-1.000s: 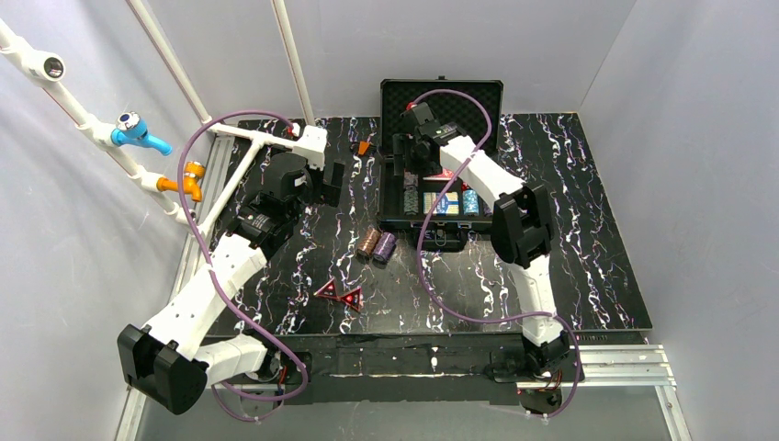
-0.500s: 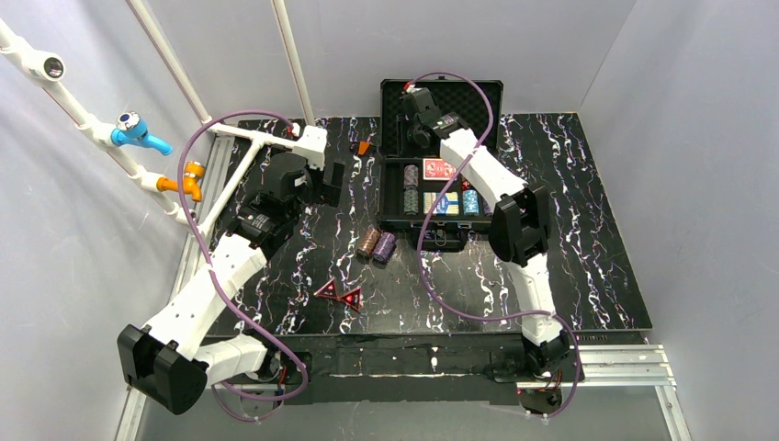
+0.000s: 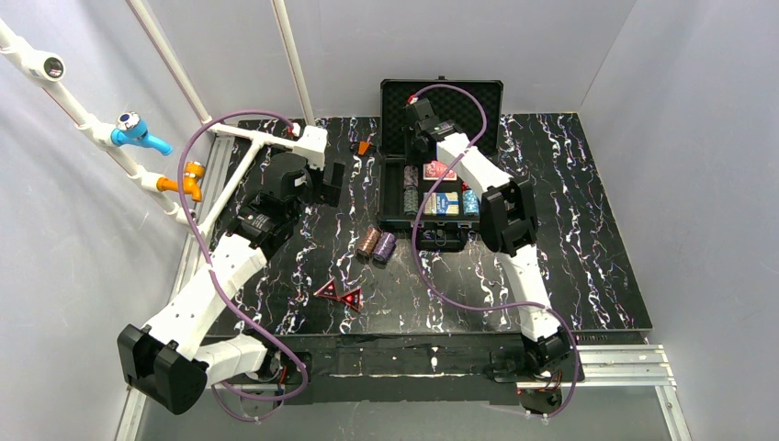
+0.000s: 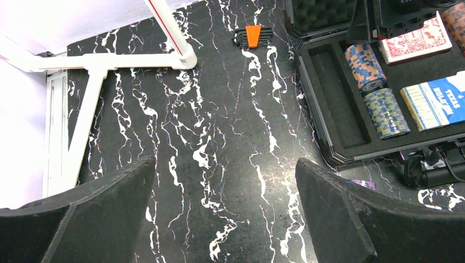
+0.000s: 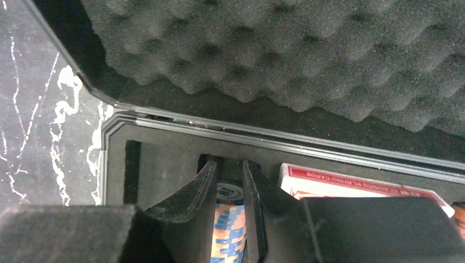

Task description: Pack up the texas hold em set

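Left gripper (image 4: 225,213) hovers wide open over the black marbled table (image 4: 219,109), two loose poker chip stacks (image 3: 377,245) and two red triangles (image 3: 339,293) lie mid-table, black hard case (image 3: 440,156) sits open at the back – right gripper (image 5: 227,200), fingers nearly closed, empty, above an orange-blue chip stack (image 5: 229,230) inside.

Bright, even light fills the booth from above; the pale walls wash out toward white at ten o'clock in the left wrist view. The glossy marbled table (image 3: 588,184) takes a soft sheen, no hard glare. Shadows stay faint and short. The overhead picture is sharp throughout. The left gripper's fingers (image 4: 82,219) loom blurred at six o'clock, and the egg-crate foam (image 5: 307,55) sits dim but crisp
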### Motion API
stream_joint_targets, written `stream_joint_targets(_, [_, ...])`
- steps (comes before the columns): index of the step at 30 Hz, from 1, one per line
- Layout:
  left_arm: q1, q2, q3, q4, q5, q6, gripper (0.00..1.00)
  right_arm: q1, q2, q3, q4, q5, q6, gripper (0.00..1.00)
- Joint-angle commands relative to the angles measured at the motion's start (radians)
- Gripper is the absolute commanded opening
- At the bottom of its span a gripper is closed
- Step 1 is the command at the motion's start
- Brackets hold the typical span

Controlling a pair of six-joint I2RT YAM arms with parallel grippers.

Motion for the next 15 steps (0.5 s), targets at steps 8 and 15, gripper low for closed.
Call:
stream_joint_targets(8, [-0.004, -0.025, 0.009, -0.001, 0.003, 0.007, 0.99, -0.009, -0.006, 0.007, -0.004, -0.081, -0.038, 0.27])
stream_joint_targets(15, [-0.004, -0.027, 0.009, -0.002, 0.005, 0.006, 0.99, -0.009, -0.049, -0.062, -0.021, -0.123, -0.043, 0.23])
